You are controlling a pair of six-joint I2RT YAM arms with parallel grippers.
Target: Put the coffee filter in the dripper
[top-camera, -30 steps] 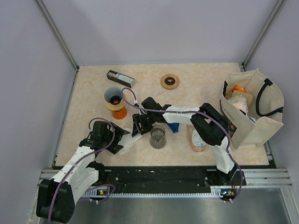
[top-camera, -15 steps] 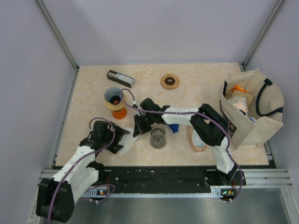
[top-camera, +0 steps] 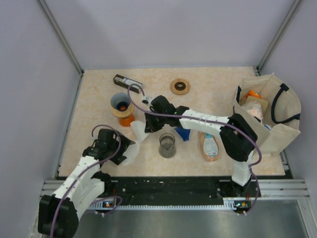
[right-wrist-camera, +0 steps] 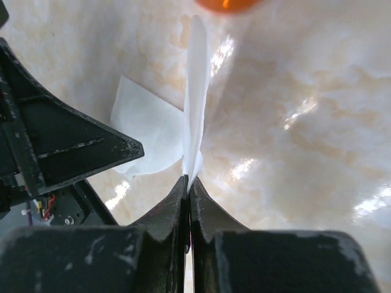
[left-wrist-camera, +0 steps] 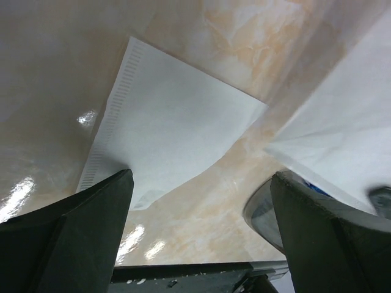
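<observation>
The dripper [top-camera: 121, 102], a dark cone with a tan band on an orange base, stands at the left of the table. My right gripper [top-camera: 147, 124] is just right of it, shut on the edge of a white coffee filter [top-camera: 138, 133] that hangs above the table. In the right wrist view this filter [right-wrist-camera: 195, 91] stands edge-on between the closed jaws [right-wrist-camera: 188, 183]. A second filter [left-wrist-camera: 171, 122] lies flat on the table. My left gripper [left-wrist-camera: 204, 235] hovers open over its near corner, holding nothing.
A glass beaker [top-camera: 167, 145] stands just right of the held filter. A blue item [top-camera: 183, 134] and a lying bottle [top-camera: 209, 146] are further right. A black box [top-camera: 128, 82] and a wooden ring [top-camera: 180, 87] lie at the back. A tote bag [top-camera: 270, 116] stands at the right edge.
My right gripper has closed on a filter and lifted it back toward the dripper. The left arm has shifted slightly and stays open.
</observation>
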